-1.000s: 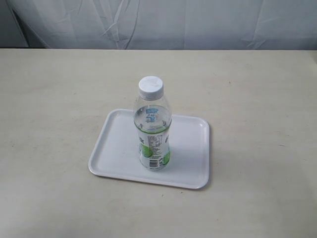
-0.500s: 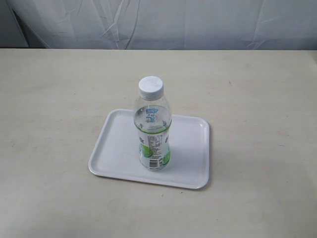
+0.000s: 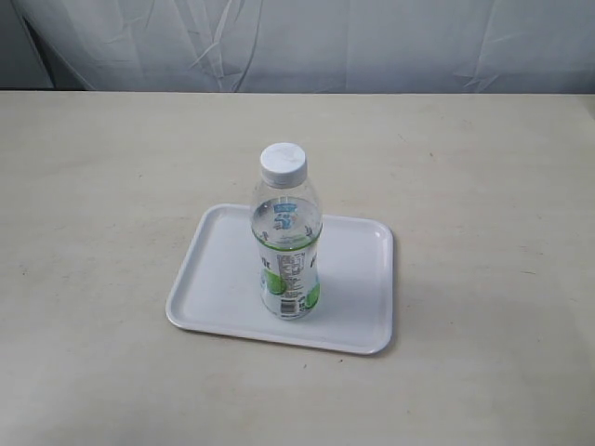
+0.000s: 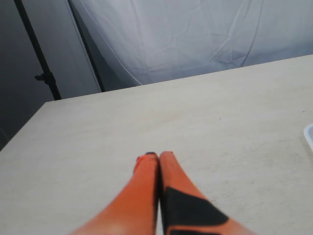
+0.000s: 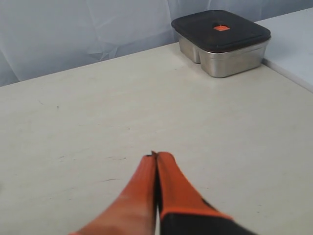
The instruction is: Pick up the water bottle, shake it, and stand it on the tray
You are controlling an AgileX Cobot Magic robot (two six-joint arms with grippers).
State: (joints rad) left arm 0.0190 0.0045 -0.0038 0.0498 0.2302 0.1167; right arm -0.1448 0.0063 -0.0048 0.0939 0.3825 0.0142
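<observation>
The water bottle [image 3: 286, 242] stands upright on the white tray [image 3: 223, 279] in the middle of the table, white cap on top, green-and-white label facing the exterior view. Neither arm shows in that view. My left gripper [image 4: 158, 155] is shut with nothing in it, its orange fingers pressed together above bare table; a sliver of the tray [image 4: 309, 137] shows at the frame's edge. My right gripper [image 5: 156, 155] is also shut and holds nothing, over bare table away from the bottle.
A steel container with a black lid [image 5: 221, 41] sits at the far table corner in the right wrist view. A grey cloth backdrop [image 3: 307, 42] hangs behind the table. A dark stand pole [image 4: 41, 63] rises beyond the table edge in the left wrist view.
</observation>
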